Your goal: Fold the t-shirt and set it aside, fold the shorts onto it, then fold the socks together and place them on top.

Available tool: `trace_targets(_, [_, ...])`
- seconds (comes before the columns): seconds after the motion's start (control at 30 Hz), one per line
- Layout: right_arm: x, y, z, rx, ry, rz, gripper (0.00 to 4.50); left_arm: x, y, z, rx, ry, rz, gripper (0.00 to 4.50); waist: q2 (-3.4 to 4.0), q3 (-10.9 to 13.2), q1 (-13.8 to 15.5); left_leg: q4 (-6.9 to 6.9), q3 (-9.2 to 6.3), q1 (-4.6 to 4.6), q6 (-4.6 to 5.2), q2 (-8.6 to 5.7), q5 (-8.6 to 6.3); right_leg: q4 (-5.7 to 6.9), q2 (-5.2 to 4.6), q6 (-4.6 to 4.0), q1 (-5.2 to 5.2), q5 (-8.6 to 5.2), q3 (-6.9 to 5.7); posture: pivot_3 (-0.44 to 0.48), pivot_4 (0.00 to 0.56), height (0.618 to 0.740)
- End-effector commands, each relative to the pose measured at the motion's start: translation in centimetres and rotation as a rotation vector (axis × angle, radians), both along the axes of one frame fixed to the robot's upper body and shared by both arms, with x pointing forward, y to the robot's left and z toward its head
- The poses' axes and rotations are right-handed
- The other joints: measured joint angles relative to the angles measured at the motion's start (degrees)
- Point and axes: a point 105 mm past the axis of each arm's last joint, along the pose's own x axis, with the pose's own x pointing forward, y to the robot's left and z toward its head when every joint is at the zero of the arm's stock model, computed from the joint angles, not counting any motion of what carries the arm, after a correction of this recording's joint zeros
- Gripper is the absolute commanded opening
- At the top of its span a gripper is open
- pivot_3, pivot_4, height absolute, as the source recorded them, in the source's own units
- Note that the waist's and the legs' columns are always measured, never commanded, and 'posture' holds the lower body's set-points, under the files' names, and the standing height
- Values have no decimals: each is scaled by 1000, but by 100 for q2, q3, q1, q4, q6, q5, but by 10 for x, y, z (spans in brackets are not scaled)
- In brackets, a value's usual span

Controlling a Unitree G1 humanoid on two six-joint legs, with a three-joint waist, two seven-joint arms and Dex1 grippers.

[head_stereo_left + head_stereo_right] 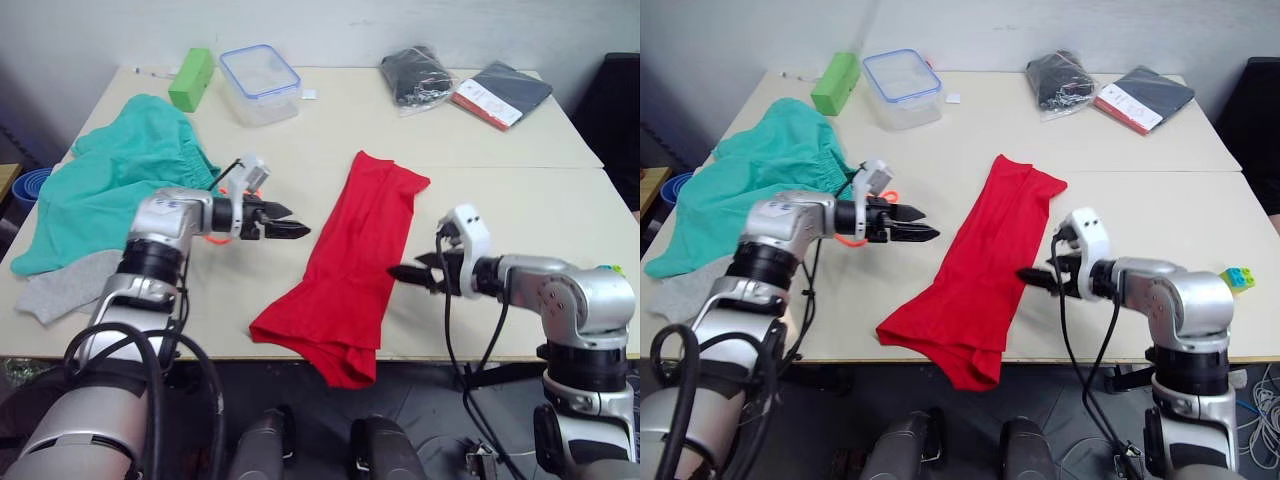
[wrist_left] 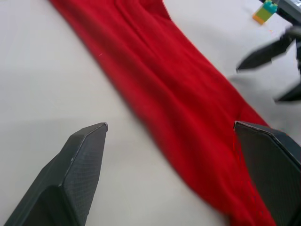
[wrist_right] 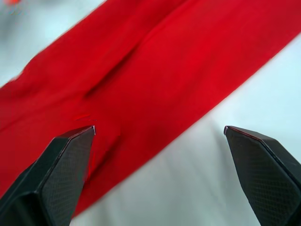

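Two grippers flank the t-shirt [image 1: 352, 262], which lies on the table [image 1: 520, 195] as a long red strip folded lengthwise, running from mid-table toward the near edge, where its lower end hangs over. The left gripper [image 1: 290, 229] sits just off the shirt's left side above the bare tabletop, its black fingers [image 2: 70, 176] spread wide with nothing between them; in the left wrist view one finger sits over the table and the other over the red cloth. The right gripper [image 1: 410, 277] is at the shirt's right edge, near its lower half, its jaws likewise parted and holding nothing, with one finger [image 3: 51, 172] over the red fabric and the other over bare table in the right wrist view. The shorts [image 1: 110, 185] lie crumpled at the table's left side, a bit of orange drawstring [image 1: 218, 239] showing just behind the left arm. One grey sock [image 1: 65, 285] rests at the near left edge, touching the shorts' lower hem. At the far side of the table stand a green box [image 1: 192, 79], a clear container [image 1: 259, 84] with a blue-rimmed lid, a black bagged cloth [image 1: 416, 77] and a dark booklet [image 1: 502, 94]. A small toy block [image 1: 1238, 277] in yellow, green and blue sits near the right edge.
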Motion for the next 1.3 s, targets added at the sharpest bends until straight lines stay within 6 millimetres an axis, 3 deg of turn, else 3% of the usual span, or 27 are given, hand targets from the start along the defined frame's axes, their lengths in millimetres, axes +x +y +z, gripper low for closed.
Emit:
trace_targets(0.03, [-15, 7, 0, 29, 14, 11, 4482, 8, -7, -5, 29, -4, 13, 4500, 0, 0, -18, 0, 1, 0, 0, 1, 0, 0, 0, 0, -2, 0, 0, 0, 150, 740])
trace_targets(0.17, [-28, 25, -20, 67, 79, 16, 4482, 13, -23, -17, 61, 22, 59, 4500, -2, 0, -41, 1, -2, 0, -1, 3, 1, 5, -1, 0, -3, 0, -10, 0, 150, 740])
trace_targets(0.37, [-22, 41, -27, 148, 113, -19, 4482, 17, -28, -25, 33, 51, 113, 4500, -29, -16, -104, 2, -5, 8, -1, 4, 1, 11, -2, 0, 3, 0, -16, 0, 150, 740])
trace_targets(0.4, [-22, 42, -29, 147, 116, -22, 4307, 17, -28, -25, 24, 53, 116, 4500, -29, -16, -115, 2, -5, 8, -1, 4, 0, 11, -3, 0, 3, 0, -16, 0, 150, 740])
trace_targets(0.5, [-21, 41, -37, 137, 125, -35, 3575, 16, -28, -23, -3, 62, 104, 3893, -30, -17, -126, 1, -5, 9, -1, 4, 0, 14, -3, -1, 2, 0, -16, 0, 150, 740])
trace_targets(0.77, [-19, 34, -40, 117, 99, -52, 789, 14, -27, -25, -25, 74, 101, 1295, -30, -17, -127, -1, -5, 7, -3, 3, -2, 13, -2, 0, 0, 0, -18, 0, 150, 740])
trace_targets(0.87, [-21, 32, -38, 103, 72, -37, 0, 15, -27, -25, -33, 72, 105, 438, -30, -17, -127, -1, -5, 6, -2, 2, -3, 11, -2, 0, 0, 0, -19, 0, 150, 740])
trace_targets(0.93, [-20, 27, -38, 93, 64, -29, 0, 14, -28, -26, -39, 77, 107, 28, -30, -17, -123, -1, -5, 6, -1, 2, -3, 11, -2, 0, 0, 0, -19, 0, 150, 740])
trace_targets(1.17, [-2, 12, -23, 125, 46, -31, 0, 13, -28, -25, -62, 93, 108, 28, -32, -16, -122, 0, -5, 5, 0, 0, -3, 10, -3, 0, 0, 0, -19, 0, 150, 740])
trace_targets(1.3, [-4, 15, -20, 142, 61, 46, 0, 19, -17, -30, -14, 52, 162, 28, -32, -16, -121, 1, -5, 5, 0, 0, -3, 12, -4, 0, 0, 0, -19, 0, 150, 740])
